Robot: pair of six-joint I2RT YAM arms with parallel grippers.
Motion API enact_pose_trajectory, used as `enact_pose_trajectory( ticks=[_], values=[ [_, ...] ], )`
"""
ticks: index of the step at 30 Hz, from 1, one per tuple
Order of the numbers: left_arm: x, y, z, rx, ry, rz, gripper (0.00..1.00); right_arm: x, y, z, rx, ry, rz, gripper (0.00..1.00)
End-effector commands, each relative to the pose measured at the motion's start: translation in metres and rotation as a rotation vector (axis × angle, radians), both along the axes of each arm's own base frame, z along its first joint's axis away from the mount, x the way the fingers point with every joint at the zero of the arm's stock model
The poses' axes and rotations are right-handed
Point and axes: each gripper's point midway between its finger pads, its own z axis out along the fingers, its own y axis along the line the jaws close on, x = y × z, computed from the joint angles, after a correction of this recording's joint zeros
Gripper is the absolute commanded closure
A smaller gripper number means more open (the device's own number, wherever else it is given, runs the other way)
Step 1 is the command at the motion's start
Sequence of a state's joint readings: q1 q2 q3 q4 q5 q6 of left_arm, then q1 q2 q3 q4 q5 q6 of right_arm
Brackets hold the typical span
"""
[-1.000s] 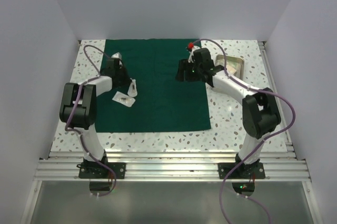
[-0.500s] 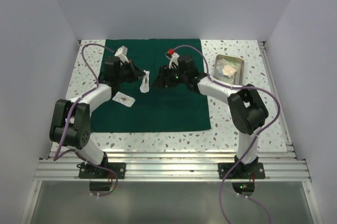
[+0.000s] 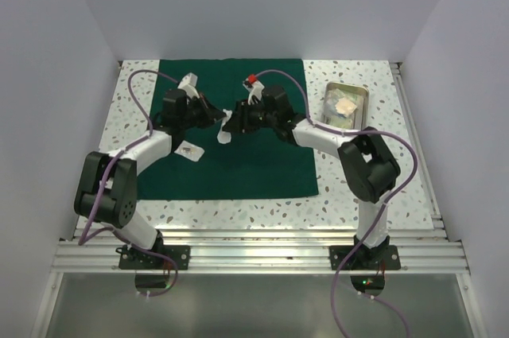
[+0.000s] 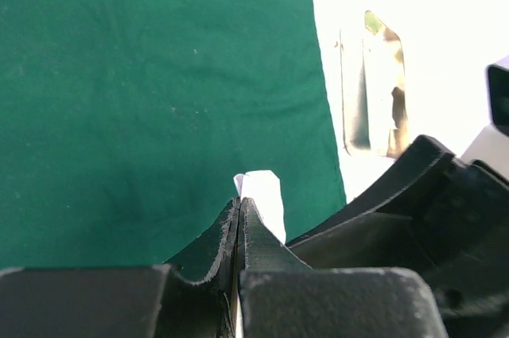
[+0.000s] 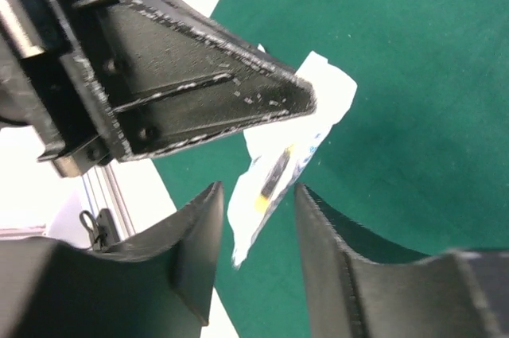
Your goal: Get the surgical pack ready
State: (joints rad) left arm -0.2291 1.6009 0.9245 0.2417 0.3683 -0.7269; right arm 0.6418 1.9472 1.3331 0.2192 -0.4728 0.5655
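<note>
The green cloth [image 3: 254,163] lies flat on the speckled bench [image 3: 238,211], covering its middle from the far edge almost to the near one. Above the cloth's centre the two arms meet nose to nose, the left reaching in from 9 o'clock and the right from 3 o'clock.

The left fingers [image 4: 240,215] are pressed together, clamped on the top edge of a small white gauze pouch [image 5: 274,183]. The left wrist view shows a corner of the pouch poking out just past the tips. The pouch hangs clear of the cloth, tilted, with a dark and yellow mark showing through its face.

The right fingers [image 5: 195,235] stand apart, one on each side of the pouch's lower half. From the right wrist view the gaps look very narrow, and I cannot tell whether either finger is touching the pouch yet.

A second pouch [image 3: 188,149] lies flat on the cloth at about 8 o'clock from the held one, near the cloth's left edge and just beside the left arm.

The steel tray [image 3: 366,95] sits on bare bench off the cloth's right edge, at about 2 o'clock from the cloth's centre. It holds something pale and glinting that is too small to make out.
</note>
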Motion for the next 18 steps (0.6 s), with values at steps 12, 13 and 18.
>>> enact_pose_trajectory(
  ticks=[12, 13, 18],
  values=[
    [-0.003, -0.004, 0.045, -0.058, -0.116, -0.002, 0.67, 0.001, 0.003, 0.001, 0.016, -0.007, -0.027, 0.8],
    [-0.003, -0.002, 0.044, -0.047, -0.111, 0.006, 0.63, 0.002, 0.002, 0.003, 0.015, -0.012, -0.036, 0.81],
    [0.005, 0.025, 0.039, 0.046, -0.104, 0.102, 0.41, 0.011, -0.019, 0.012, 0.01, -0.014, -0.085, 0.82]
  ],
)
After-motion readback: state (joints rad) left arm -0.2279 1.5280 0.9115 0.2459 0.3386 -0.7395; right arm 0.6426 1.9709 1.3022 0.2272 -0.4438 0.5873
